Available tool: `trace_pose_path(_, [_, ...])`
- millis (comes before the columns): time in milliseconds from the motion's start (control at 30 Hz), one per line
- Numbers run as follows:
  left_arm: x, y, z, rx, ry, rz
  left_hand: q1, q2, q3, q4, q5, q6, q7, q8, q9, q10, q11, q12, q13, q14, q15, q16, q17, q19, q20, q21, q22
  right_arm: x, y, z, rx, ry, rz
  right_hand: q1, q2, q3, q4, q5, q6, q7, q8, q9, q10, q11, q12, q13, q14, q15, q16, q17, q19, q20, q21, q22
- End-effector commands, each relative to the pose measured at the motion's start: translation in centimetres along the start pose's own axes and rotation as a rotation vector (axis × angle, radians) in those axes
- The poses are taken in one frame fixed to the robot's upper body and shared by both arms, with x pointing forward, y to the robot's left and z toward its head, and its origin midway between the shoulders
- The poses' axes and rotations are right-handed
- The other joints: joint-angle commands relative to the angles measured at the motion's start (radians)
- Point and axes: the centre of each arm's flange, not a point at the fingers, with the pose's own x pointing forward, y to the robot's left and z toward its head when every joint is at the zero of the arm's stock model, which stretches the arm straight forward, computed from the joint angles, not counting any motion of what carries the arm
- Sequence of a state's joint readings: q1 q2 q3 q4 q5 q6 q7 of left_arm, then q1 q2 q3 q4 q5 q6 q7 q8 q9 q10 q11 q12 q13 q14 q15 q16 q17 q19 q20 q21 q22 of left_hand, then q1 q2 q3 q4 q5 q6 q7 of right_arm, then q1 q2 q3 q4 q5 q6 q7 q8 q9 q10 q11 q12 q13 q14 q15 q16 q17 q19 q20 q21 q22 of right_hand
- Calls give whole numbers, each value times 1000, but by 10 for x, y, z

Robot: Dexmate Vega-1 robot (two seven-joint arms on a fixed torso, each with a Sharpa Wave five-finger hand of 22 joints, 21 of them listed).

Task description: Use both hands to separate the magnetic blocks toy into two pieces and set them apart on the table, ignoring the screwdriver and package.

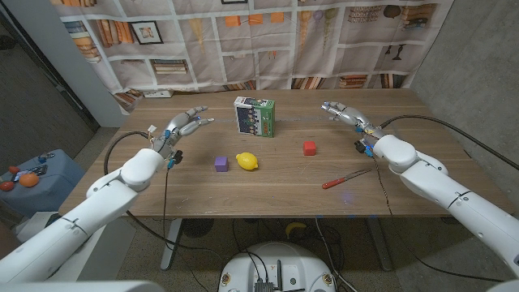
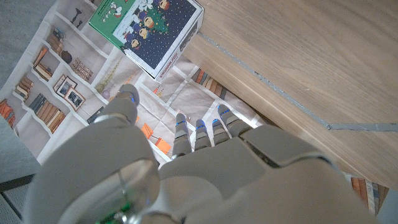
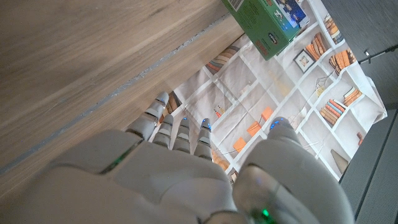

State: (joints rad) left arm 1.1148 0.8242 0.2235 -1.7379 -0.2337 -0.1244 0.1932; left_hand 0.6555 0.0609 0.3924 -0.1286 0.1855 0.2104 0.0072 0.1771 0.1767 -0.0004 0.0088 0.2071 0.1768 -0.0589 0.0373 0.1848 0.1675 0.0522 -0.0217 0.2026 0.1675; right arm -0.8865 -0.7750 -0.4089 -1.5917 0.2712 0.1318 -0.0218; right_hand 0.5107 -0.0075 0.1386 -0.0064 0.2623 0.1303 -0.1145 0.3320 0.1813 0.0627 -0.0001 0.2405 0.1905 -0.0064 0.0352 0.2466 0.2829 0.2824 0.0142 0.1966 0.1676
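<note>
Left hand (image 1: 185,125) at 10 o'clock, fingers spread, holding nothing. Purple block (image 1: 220,163) at 7 o'clock, lemon (image 1: 246,161) just beside it, box (image 1: 255,116) at 12, red block (image 1: 309,148) at 3, well apart from purple. Right hand (image 1: 344,113) at 2 o'clock, fingers apart, empty.

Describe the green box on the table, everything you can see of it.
The green rectangular cardboard box stands upright near the far middle of the wooden table, beyond the purple cube and the yellow lemon-shaped piece. Its front face carries a dark blue printed picture of small cartoon figures with a white border; its sides are green with small pictures and red and white print. It looks closed and undamaged. Nothing touches it except the table; both hands are apart from it.
</note>
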Motion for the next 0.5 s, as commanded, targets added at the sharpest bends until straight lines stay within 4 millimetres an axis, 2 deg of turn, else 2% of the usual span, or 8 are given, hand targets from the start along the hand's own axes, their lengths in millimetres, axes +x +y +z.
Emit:
trace_pose_path(33, [19,-17,-16,-149,-61,56,-12,7,-3,0,0,0,3,1,2,4,-8,-4,0,0,-3,-2,1,9,-5,-2,2,0,0,-15,167,-31,-62,-23,11,1,14,-10,-9,1,-18,-3,14,0,-1,1,13,6,3,-2,-8,-1,-5,-1])
trace_pose_path(167, [23,-22,-23,-188,-61,63,-24,14,-6,5,-2,-7,2,-1,1,5,-9,-5,0,-2,-6,-4,1,8,-6,-4,2,0,3,-20,219,-31,-86,-49,26,-3,27,-21,-19,11,-35,-4,12,3,-9,-2,10,12,0,-5,-20,-2,-10,-1])
trace_pose_path(400, [27,-29,-31,-219,-54,72,-40,25,-10,11,-4,4,3,5,1,6,-12,-6,-1,-1,-5,-4,1,5,-4,-7,2,-1,6,-27,281,-8,-109,-70,38,-5,37,-28,-15,23,-43,-5,15,9,-13,-3,7,13,-2,-7,-28,-1,-13,-1])
trace_pose_path(500, [31,-33,-36,-283,-68,95,-45,30,-11,13,-5,6,3,5,1,9,-13,-6,-1,2,-8,-3,1,5,-3,-8,2,-1,9,-31,318,5,-123,-78,48,-5,42,-31,-12,27,-46,-5,16,11,-14,-3,6,11,-3,-7,-30,-2,-14,-1])
